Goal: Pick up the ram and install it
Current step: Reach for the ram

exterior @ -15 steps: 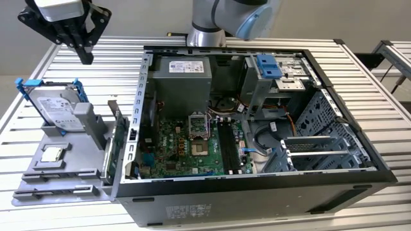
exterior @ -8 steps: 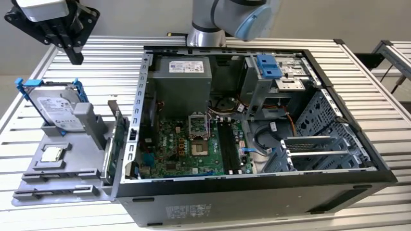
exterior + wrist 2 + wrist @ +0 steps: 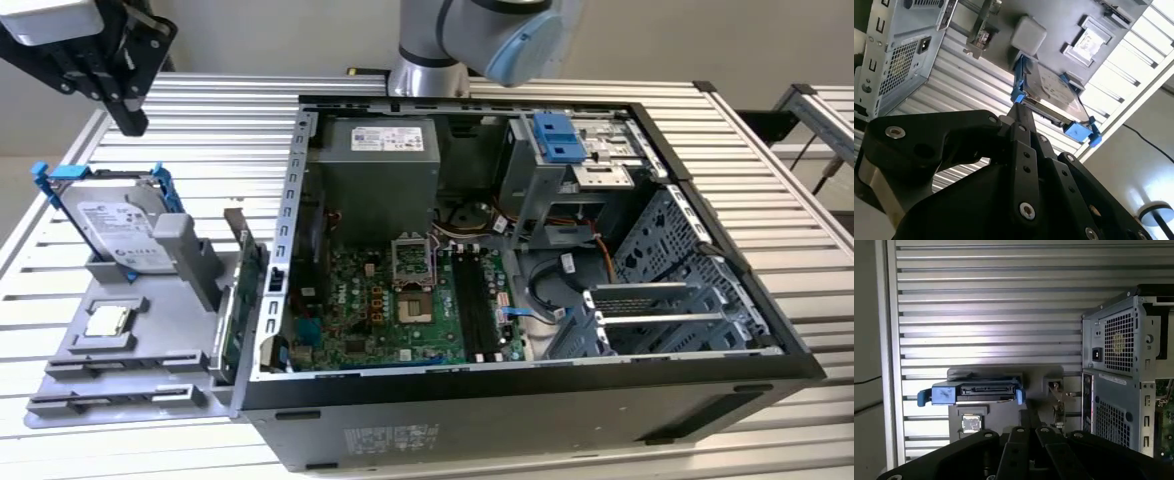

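**Black hand [image 3: 131,124] closed, holding nothing**

Exterior view: it hangs over the slatted desk [image 3: 227,130], well apart from the ram [image 3: 240,290], which stands on edge in the grey tray [image 3: 120,372] beside the open computer case [image 3: 534,420].

Second wrist view: the fingers [image 3: 1023,125] meet, with the blue-framed hard drive [image 3: 1051,95] beyond them.

First wrist view: a small chip [image 3: 970,423] lies just beside the drive.

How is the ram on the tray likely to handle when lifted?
The ram looks like a thin board standing on edge in the tray, so probably stiff and light. Its narrowness suggests it may tilt if gripped off-centre.
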Robot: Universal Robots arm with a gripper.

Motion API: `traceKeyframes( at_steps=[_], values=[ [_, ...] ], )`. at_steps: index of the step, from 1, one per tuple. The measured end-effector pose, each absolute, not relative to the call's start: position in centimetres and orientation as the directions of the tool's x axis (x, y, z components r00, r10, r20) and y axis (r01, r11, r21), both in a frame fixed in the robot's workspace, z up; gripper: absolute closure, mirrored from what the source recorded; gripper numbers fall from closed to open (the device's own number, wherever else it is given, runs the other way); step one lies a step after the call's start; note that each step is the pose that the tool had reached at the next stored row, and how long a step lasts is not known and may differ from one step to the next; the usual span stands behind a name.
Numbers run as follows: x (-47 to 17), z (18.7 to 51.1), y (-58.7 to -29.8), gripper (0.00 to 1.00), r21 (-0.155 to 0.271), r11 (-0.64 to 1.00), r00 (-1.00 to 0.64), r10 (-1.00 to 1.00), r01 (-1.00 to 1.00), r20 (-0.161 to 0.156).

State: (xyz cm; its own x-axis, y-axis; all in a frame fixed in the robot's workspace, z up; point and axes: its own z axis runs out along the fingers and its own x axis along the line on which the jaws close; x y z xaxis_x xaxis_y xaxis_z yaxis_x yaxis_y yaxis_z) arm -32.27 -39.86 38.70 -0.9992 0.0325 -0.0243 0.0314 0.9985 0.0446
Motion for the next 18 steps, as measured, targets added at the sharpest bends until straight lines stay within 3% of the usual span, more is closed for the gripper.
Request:
traceKeyframes(
  at_steps=[18],
  values=[
    [-36.6,38.5,-39.8,1.0,0.042,0.999,-1.0,0.013,0.012,-0.02]
  ],
)
